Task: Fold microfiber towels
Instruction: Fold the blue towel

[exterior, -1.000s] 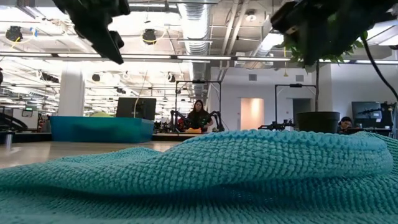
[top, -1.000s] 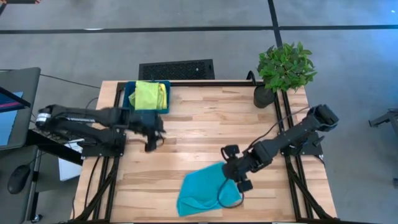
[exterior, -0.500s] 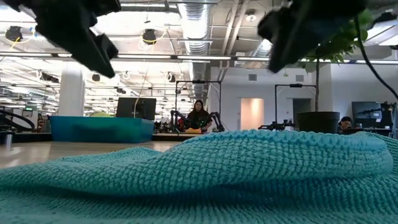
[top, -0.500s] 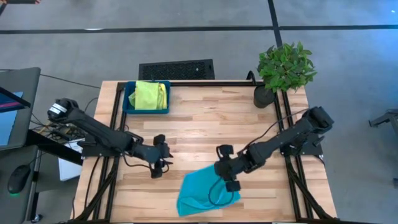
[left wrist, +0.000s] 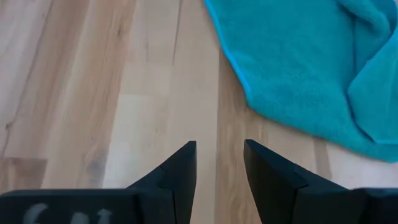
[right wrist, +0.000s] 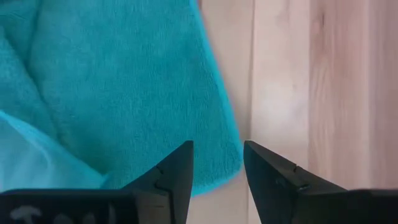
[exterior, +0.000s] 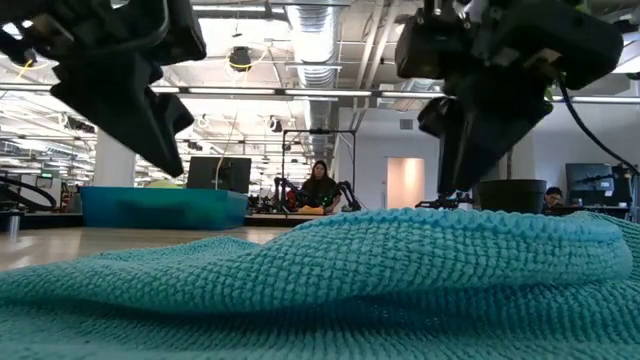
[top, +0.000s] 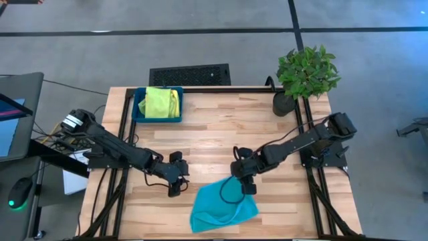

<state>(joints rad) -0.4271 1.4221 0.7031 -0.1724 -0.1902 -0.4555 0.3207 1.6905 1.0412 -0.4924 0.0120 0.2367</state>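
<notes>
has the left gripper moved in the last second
Yes. In the high view the left gripper has swung away from the tray at the table's back edge, forward and rightward to just beside the teal towel; its jaws stand open.

Evenly lit from overhead in the high view, soft short shadows only, close under the arms on the wooden table (top: pixel 221 134), no glare. Low view backlit by bright ceiling strip lights (exterior: pixel 300 90), both arms reduced to dark silhouettes, teal towel (exterior: pixel 330 290) sharp just in front of the lens, room behind it slightly soft. Both wrist views bright, flat, mildly soft on the towel nap.
</notes>
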